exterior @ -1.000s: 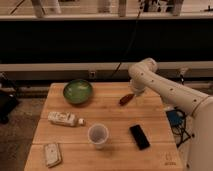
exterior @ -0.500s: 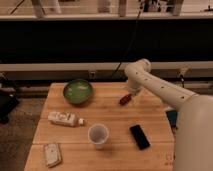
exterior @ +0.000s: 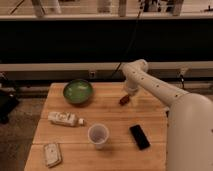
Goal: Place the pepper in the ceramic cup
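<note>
Pepper (exterior: 123, 100): small, dark red, tapered, is lying on the bench (exterior: 107, 114) right of the green bowl (exterior: 77, 92).
Gripper (exterior: 128, 92): is hanging just over the pepper; how far open, cannot tell.
Ceramic cup (exterior: 98, 135): white, is standing upright nearer the front edge.

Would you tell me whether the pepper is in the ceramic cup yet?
Out. The pepper is at the gripper, toward the far side of the table, well apart from the upright ceramic cup nearer the front.
</note>
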Robot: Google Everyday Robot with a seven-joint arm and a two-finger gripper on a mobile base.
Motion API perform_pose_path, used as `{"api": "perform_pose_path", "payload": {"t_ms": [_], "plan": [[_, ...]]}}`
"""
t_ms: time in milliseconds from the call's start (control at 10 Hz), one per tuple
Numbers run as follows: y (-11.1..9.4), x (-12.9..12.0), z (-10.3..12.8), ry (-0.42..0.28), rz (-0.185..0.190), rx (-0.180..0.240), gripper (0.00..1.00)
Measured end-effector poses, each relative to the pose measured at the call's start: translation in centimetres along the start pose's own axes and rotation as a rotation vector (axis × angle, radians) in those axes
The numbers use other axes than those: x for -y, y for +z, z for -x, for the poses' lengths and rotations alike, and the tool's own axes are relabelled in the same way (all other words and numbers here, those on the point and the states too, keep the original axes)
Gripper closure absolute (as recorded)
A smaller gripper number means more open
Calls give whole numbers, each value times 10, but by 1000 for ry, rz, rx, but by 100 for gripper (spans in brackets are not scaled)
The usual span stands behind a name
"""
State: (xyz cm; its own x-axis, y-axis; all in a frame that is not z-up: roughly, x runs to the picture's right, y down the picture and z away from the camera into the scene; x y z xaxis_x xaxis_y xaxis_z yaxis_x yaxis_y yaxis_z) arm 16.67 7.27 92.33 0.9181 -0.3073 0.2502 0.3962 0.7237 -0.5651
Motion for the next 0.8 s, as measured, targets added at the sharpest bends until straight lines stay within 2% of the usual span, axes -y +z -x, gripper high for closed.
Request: {"api": "perform_pose_path", "payload": {"t_ms": [400,800], "plan": [[11,-1,5,-17,17,20,20],[15,-1,9,-32,26,23,20]]}}
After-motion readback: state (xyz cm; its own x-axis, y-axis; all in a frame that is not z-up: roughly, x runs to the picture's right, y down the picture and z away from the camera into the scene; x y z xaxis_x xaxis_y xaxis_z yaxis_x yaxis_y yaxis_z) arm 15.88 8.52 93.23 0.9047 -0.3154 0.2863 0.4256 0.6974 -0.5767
